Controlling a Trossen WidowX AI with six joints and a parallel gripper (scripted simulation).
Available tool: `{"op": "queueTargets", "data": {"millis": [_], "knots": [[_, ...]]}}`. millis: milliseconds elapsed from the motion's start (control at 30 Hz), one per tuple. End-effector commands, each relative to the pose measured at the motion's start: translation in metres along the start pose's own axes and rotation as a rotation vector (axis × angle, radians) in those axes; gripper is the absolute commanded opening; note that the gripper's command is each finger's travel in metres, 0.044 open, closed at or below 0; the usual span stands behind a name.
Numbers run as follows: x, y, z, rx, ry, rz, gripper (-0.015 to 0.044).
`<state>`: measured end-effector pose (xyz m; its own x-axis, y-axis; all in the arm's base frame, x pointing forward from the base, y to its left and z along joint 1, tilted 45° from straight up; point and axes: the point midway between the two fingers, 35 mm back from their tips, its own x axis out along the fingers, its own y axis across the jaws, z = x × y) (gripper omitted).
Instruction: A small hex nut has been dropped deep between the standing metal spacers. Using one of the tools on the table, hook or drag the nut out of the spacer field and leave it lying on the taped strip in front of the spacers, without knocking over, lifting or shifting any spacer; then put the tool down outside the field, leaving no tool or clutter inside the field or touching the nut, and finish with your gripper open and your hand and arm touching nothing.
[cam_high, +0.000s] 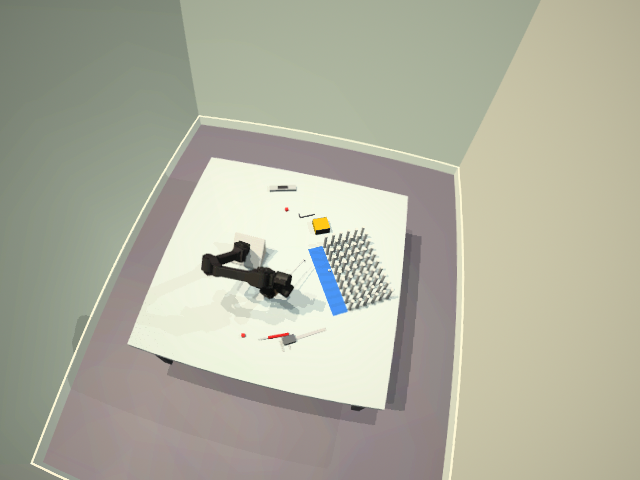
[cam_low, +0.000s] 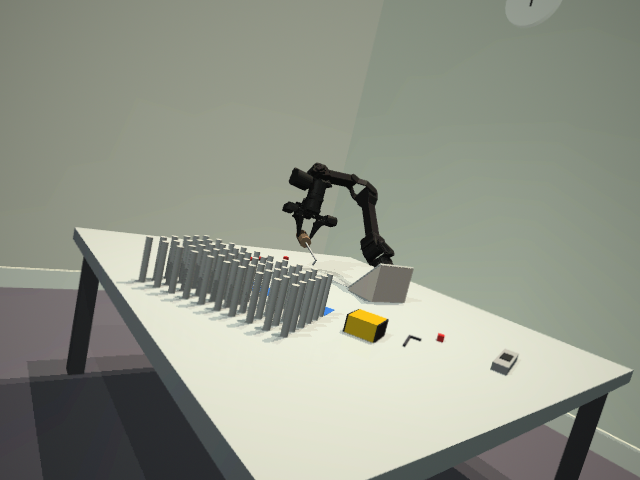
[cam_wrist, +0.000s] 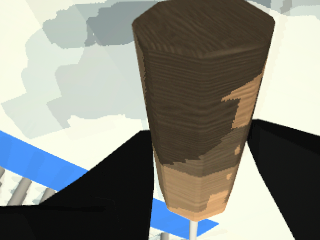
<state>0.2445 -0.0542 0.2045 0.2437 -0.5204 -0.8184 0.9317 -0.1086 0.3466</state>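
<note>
My gripper (cam_low: 304, 237) (cam_wrist: 199, 135) is shut on the wooden handle (cam_low: 303, 240) (cam_wrist: 200, 100) of a hook tool. The tool's thin shaft slants down to a small bent tip (cam_high: 304, 260) (cam_low: 313, 262), held above the table, short of the blue taped strip (cam_high: 325, 284) (cam_low: 328, 311) (cam_wrist: 40, 162) on the arm's side. Grey metal spacers (cam_low: 146, 258) (cam_wrist: 19, 191) stand upright in rows behind the strip; none looks fallen. A small pale speck (cam_high: 329, 270) lies on the strip near its spacer-side edge; it may be the nut, but is too small to be sure.
A yellow block (cam_high: 321, 225) (cam_low: 361, 325) stands beside the field, near a black hex key (cam_high: 306, 215) (cam_low: 410, 339). Across the table lie a red screwdriver (cam_high: 278, 335) and a grey-headed tool (cam_high: 288, 339). A pale wedge (cam_low: 392, 283) sits by the arm's base.
</note>
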Motion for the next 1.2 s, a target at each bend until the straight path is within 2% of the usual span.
{"op": "queueTargets", "data": {"millis": [0,567,1167], "knots": [[-0.005,0.002,0.017,-0.109,-0.037,0.017,0.0],[-0.014,-0.001,0.074,-0.564,-0.191,-0.04,0.0],[-0.029,-0.016,0.132,-1.04,-0.314,-0.217,0.0]]}}
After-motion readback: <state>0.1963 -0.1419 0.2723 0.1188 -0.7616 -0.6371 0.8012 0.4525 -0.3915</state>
